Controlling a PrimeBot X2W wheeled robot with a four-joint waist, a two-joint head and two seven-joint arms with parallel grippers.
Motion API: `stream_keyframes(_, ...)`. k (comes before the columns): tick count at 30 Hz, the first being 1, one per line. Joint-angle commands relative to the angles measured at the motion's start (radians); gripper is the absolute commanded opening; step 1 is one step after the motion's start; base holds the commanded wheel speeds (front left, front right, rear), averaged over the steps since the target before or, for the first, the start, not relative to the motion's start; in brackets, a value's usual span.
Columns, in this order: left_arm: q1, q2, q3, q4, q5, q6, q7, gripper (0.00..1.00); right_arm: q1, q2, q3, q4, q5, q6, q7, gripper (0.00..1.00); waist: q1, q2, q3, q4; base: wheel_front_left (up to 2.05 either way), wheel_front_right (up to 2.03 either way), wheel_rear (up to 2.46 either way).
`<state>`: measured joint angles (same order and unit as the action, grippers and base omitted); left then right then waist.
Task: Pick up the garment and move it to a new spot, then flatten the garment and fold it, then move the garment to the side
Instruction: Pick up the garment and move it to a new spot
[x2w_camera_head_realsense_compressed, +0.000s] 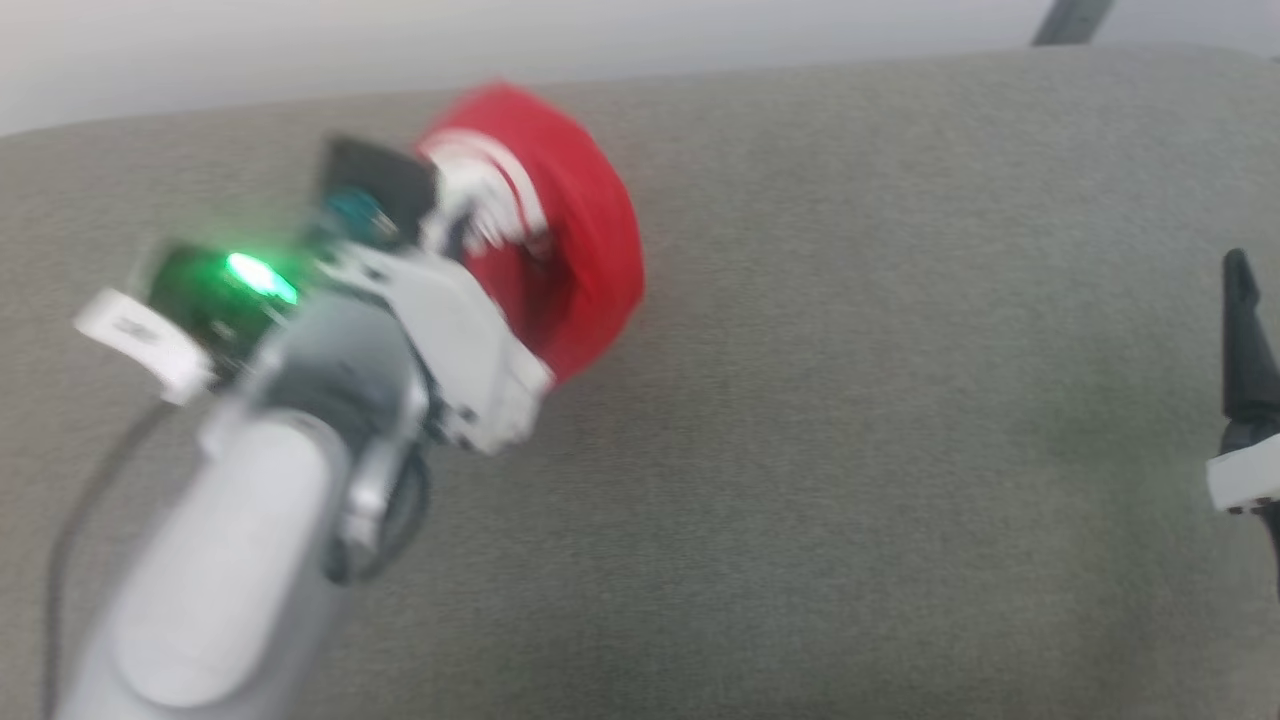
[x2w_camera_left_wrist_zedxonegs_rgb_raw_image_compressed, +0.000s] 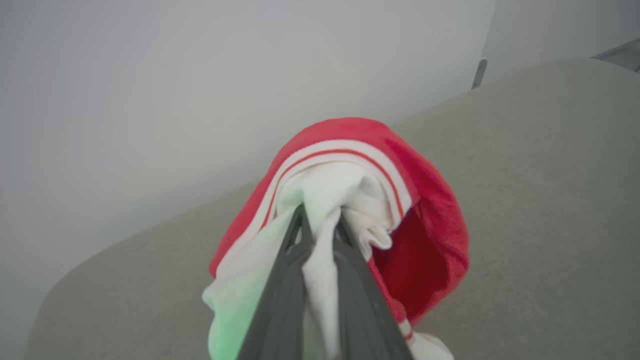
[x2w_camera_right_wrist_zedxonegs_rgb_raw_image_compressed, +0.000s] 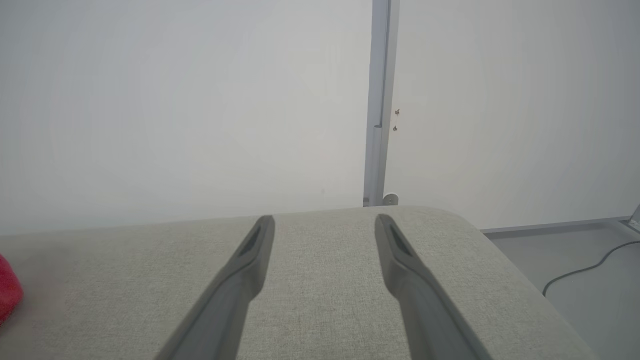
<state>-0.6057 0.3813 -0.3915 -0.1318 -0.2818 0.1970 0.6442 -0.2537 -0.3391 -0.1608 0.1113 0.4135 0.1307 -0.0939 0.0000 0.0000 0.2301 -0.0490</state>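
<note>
Firmly clamped: left gripper grips the bunched garment

We see the left gripper (x2w_camera_left_wrist_zedxonegs_rgb_raw_image_compressed: 320, 220) with its two dark fingers pressed together on a white fold of the garment (x2w_camera_left_wrist_zedxonegs_rgb_raw_image_compressed: 430, 225). From there the red cloth and its striped band puff outward in a round bundle. It is near the far edge of the grey cushion (x2w_camera_head_realsense_compressed: 850, 450), left of the middle; we cannot tell if it touches the surface. Well apart, by the right edge, the right gripper (x2w_camera_right_wrist_zedxonegs_rgb_raw_image_compressed: 325, 220) has its fingers spread apart, with nothing between them.
</note>
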Motion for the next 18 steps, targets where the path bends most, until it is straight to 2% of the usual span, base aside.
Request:
stream_keyframes(1,0.031,-0.017,-0.02,0.017,0.0,0.008,0.004,0.0,0.002,0.01,0.008,0.013,0.01,0.0,-0.012,1.0,0.0,0.0,0.016,-0.028,0.0,0.0,0.0)
stream_keyframes(6,0.087,-0.087,-0.09,0.113,-0.024,-0.001,-0.003,0.0,-0.004,0.019,0.038,0.051,0.019,0.0,-0.03,1.0,0.0,0.0,0.024,-0.057,0.0,0.0,0.0)
stream_keyframes(10,0.096,-0.12,-0.125,0.195,-0.035,-0.021,-0.026,0.0,-0.015,0.023,0.06,0.076,0.025,0.0,-0.039,1.0,0.0,0.0,0.028,-0.07,0.0,0.0,0.0)
stream_keyframes(11,0.092,-0.142,-0.148,0.259,-0.04,-0.039,-0.046,0.0,-0.021,0.022,0.076,0.091,0.028,0.0,-0.042,1.0,0.0,0.0,0.029,-0.077,0.0,0.0,0.0)
stream_keyframes(12,0.092,-0.142,-0.148,0.259,-0.04,-0.039,-0.046,0.0,-0.021,0.022,0.076,0.091,0.028,0.0,-0.042,1.0,0.0,0.0,0.029,-0.077,0.0,0.0,0.0)
stream_keyframes(18,0.068,-0.201,-0.191,0.461,-0.056,-0.081,-0.102,0.0,-0.046,0.019,0.132,0.138,0.044,0.0,-0.06,1.0,0.0,0.0,0.028,-0.092,0.0,0.0,0.0)
